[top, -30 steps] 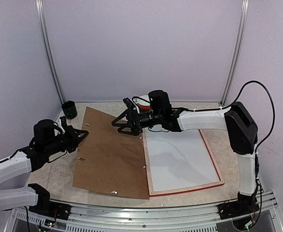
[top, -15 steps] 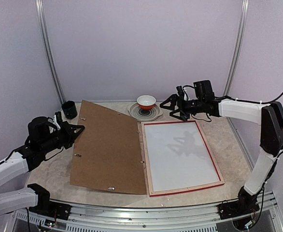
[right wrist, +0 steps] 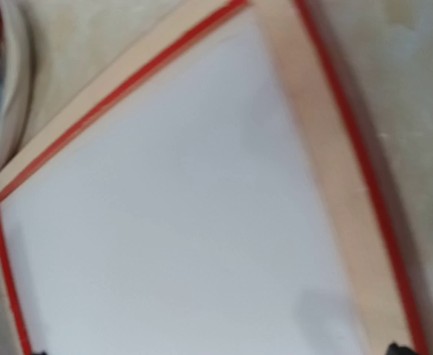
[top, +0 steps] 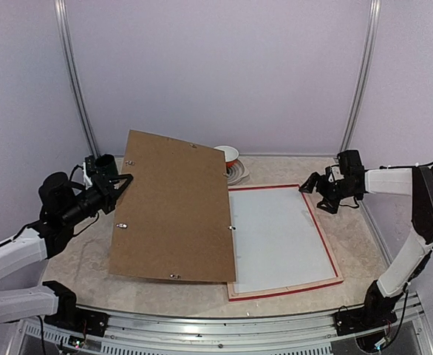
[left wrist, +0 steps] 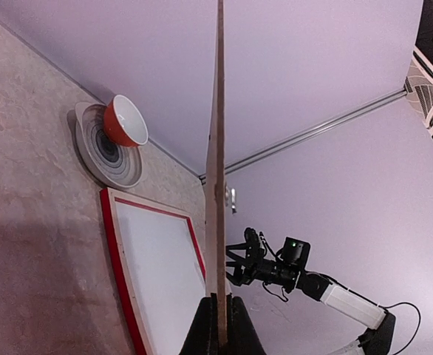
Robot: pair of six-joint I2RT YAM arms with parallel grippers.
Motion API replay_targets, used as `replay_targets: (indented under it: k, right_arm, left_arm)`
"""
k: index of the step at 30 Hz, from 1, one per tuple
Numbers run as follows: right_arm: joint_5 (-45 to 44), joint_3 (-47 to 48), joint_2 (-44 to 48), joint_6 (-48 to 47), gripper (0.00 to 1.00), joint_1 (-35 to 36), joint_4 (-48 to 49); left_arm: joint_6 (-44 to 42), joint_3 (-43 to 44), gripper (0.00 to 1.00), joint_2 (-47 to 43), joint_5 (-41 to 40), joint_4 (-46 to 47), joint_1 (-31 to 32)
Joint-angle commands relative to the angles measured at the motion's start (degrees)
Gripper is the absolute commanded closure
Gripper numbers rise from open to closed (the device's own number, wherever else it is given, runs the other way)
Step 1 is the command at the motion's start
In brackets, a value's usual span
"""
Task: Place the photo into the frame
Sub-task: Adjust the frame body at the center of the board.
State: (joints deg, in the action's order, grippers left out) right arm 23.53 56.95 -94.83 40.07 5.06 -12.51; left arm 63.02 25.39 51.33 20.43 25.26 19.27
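My left gripper point(top: 122, 186) clamps the tilted brown rectangular backing board point(top: 172, 207). My right gripper point(top: 318, 196), jaws wide apart, hovers at the far-right rim of the flat red rectangular frame point(top: 324, 238). The frame lies on the right half of the table, lengthwise near-to-far.

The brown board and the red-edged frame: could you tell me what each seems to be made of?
The board looks like thin hardboard or fibreboard: matte brown, uniform, no visible grain, very slim edge-on in the left wrist view, with small shiny metal tabs. The frame looks like pale bare wood on its back, with a red outer edge, possibly painted.
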Motion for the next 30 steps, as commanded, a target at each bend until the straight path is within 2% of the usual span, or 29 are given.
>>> replay_targets:
  k: [1, 7, 16, 24, 30]
  right_arm:
    - [-1.54, -2.82, -0.09, -0.33, 0.01, -2.45, 1.35]
    - [0.21, -4.71, -1.19, -0.56, 0.01, -4.27, 3.03]
    - [9.48, -8.21, -2.56, -0.57, 0.01, -4.15, 7.94]
    - [14.90, -10.41, -1.27, -0.11, 0.01, -1.79, 11.01]
    - [16.68, -11.07, -0.80, 0.81, 0.01, 0.91, 12.37]
  left_arm:
    - [2.63, -0.51, 1.00, 0.39, 0.74, 9.47, 0.14]
    - [4.42, -3.67, 1.00, 0.33, -3.44, 13.56, 2.37]
    - [7.02, -5.52, 1.00, 6.13, -6.56, 19.80, 6.95]
    - [7.33, -5.72, 1.00, 9.66, -10.90, 20.61, 9.67]
    - [7.80, -5.57, 1.00, 13.62, -11.20, 23.24, 11.07]
